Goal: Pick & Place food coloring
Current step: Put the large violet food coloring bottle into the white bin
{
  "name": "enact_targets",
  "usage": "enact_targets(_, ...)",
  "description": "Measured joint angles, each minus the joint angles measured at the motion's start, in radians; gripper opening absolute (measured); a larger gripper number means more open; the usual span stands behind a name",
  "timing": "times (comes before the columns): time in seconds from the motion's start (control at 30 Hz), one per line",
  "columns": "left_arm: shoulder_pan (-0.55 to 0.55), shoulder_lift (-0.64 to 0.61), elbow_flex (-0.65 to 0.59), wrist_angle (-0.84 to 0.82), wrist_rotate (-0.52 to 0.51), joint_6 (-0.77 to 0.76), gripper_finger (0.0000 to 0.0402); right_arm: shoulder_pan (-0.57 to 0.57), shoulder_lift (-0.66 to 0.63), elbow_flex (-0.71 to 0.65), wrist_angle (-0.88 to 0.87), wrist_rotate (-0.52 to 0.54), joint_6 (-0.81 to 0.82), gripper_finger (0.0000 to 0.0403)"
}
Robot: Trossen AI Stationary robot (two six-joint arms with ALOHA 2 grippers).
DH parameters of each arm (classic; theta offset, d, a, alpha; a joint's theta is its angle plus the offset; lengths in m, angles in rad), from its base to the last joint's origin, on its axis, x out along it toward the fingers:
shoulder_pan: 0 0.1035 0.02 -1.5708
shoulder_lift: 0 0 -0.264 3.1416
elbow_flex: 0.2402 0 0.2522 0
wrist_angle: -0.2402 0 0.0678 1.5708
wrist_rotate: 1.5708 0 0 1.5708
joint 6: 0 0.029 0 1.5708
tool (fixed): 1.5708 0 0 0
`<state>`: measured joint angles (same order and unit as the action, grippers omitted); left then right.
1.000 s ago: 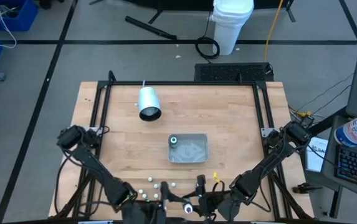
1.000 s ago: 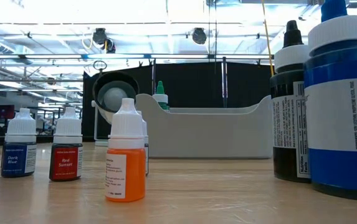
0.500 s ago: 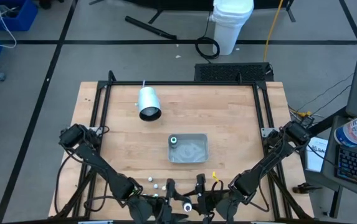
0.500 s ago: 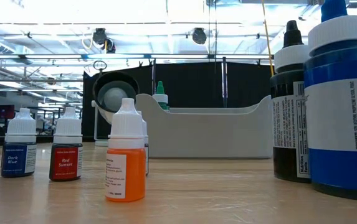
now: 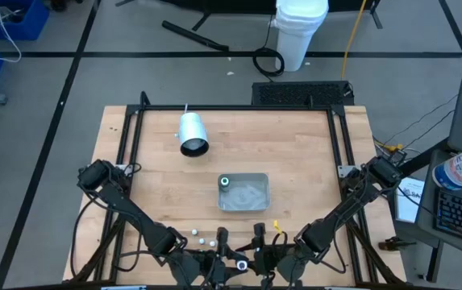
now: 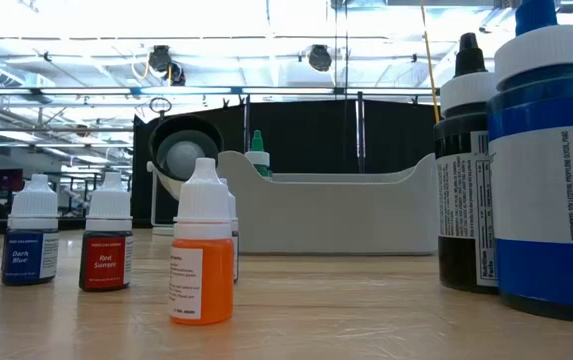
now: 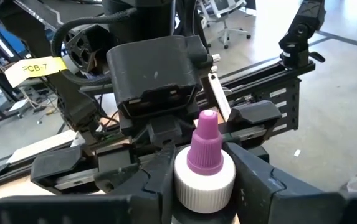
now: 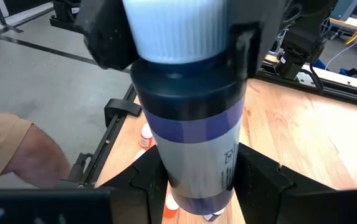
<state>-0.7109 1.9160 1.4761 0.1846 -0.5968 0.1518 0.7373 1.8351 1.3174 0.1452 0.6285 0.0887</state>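
Observation:
A food coloring bottle with a dark body, a purple label band and a white ribbed cap with a purple tip hangs above the table's near edge. Both grippers are shut on it: my left gripper at the cap, my right gripper at the body. In the high view they meet at the bottle. Small bottles stand on the wood nearby; an orange one, a red one and a dark blue one show in the low view. My left gripper pinches the white ribbed cap between its two fingers, one on each side, coming in about level from the table's left. The purple tip stands up above the fingers. My right gripper pinches the lower part of the dark body between its two fingers, coming in about level from the table's right. The bottle stands upright in the hold, lifted clear of the table.
A grey tray at mid-table holds a green-tipped bottle. A white cylinder lies on its side at the far left. Two large bottles, black and blue, stand close to the low camera. A person's tan shorts and bare knee show beyond the table.
My left gripper has moved along the near edge toward the table's right, up to the bottle in my right gripper. The right gripper and the bottle have kept still.

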Motion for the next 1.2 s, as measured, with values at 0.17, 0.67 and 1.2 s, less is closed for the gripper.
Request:
enact_targets(0.17, 0.0, 0.0, 0.0, -0.003, 0.005, 0.004, 0.0122, 0.001, 0.0, 0.0, 0.002, 0.004, -0.03, 0.0153)
enact_targets(0.67, -0.001, 0.0, 0.0, 0.001, 0.022, 0.0, 0.0122, 0.025, 0.0, 0.0, 0.19, 0.087, -0.126, 0.025)
enact_targets(1.2, 0.0, 0.0, 0.0, 0.001, 0.014, -0.006, 0.0122, -0.01, 0.0, 0.001, 0.165, -0.013, -0.095, 0.0136)
